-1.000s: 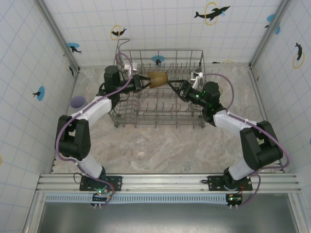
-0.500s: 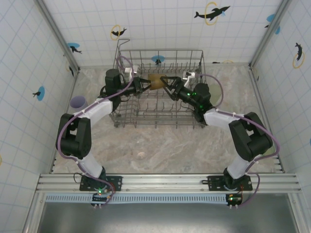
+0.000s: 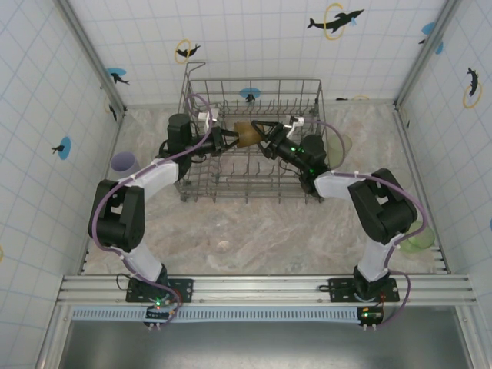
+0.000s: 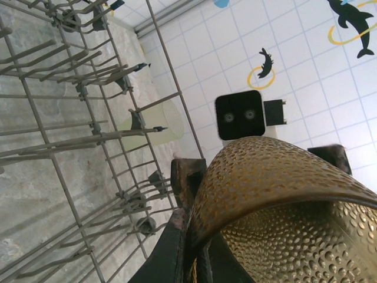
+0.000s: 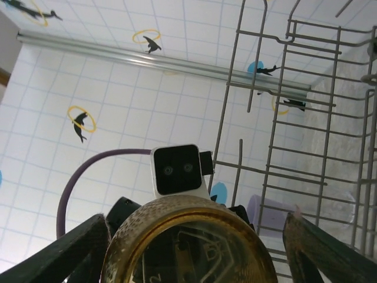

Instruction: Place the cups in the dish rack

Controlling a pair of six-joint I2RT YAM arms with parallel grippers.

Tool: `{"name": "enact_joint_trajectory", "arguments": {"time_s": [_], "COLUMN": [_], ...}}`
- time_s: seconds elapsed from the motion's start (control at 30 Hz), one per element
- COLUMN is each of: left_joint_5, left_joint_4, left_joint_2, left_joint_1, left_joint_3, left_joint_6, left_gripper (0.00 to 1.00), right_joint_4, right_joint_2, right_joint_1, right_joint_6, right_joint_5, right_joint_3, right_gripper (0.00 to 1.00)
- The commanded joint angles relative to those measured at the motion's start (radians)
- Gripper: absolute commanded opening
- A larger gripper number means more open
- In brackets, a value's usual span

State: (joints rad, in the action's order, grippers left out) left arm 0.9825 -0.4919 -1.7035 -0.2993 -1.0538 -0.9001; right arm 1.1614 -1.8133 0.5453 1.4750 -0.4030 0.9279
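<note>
The amber-brown cup (image 3: 246,133) is up over the far half of the dish rack (image 3: 254,197), lying on its side between the two arms. From the left wrist you see its hammered wall arching overhead. The left gripper (image 3: 224,138) is clenched on that cup, its dark fingers (image 4: 177,236) pinching the rim wall. The right gripper (image 3: 265,131) comes in from the other side, released. Its fingers (image 5: 65,250) straddle the cup's round end, the one on the opposite side standing clearly apart from it, so no grip there. The rack itself sits at the far middle of the marble-patterned table (image 3: 254,231), tines up. Out to the left, just beside the wall, stands the lavender cup (image 3: 123,162). A pale translucent cup (image 3: 340,144) sits just beside the rack's right side. A pale green cup (image 3: 420,238) rests near the right wall, well apart from the rack.
</note>
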Motion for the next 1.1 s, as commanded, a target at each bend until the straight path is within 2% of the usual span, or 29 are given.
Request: {"name": "enact_joint_trajectory", "arguments": {"time_s": [0.0, 0.23, 0.3, 0.37, 0.47, 0.63, 0.9, 1.07], "left_joint_5": [0.011, -0.004, -0.009, -0.029, -0.033, -0.074, -0.172, -0.236], "left_joint_4": [-0.052, -0.031, -0.027, 0.017, 0.07, 0.169, 0.353, 0.464], "left_joint_2": [0.026, 0.013, 0.011, 0.011, 0.012, 0.038, 0.09, 0.099], "left_joint_1": [0.005, 0.004, 0.005, 0.005, 0.005, 0.006, 0.008, 0.011], "left_joint_3": [0.015, 0.002, -0.003, -0.02, -0.051, -0.094, -0.159, -0.197], "left_joint_6": [-0.012, -0.013, -0.014, -0.003, 0.026, 0.092, 0.248, 0.339], "left_gripper": [0.0, 0.01, 0.1, 0.13, 0.3, 0.51, 0.77, 0.85], "right_joint_4": [0.089, 0.113, 0.114, 0.121, 0.117, -0.006, -0.102, -0.106], "right_joint_2": [-0.011, -0.017, -0.018, -0.018, -0.008, 0.022, 0.03, -0.021], "right_joint_1": [0.014, 0.019, 0.018, 0.019, 0.018, 0.016, 0.006, -0.003], "right_joint_6": [0.019, 0.025, 0.028, 0.03, 0.027, -0.046, -0.101, -0.086], "right_joint_5": [0.01, 0.01, 0.01, 0.01, 0.056, 0.065, 0.108, 0.101], "right_joint_3": [0.058, 0.044, 0.042, 0.04, 0.025, 0.041, 0.066, 0.124], "right_gripper": [0.72, 0.56, 0.55, 0.54, 0.53, 0.52, 0.52, 0.51]}}
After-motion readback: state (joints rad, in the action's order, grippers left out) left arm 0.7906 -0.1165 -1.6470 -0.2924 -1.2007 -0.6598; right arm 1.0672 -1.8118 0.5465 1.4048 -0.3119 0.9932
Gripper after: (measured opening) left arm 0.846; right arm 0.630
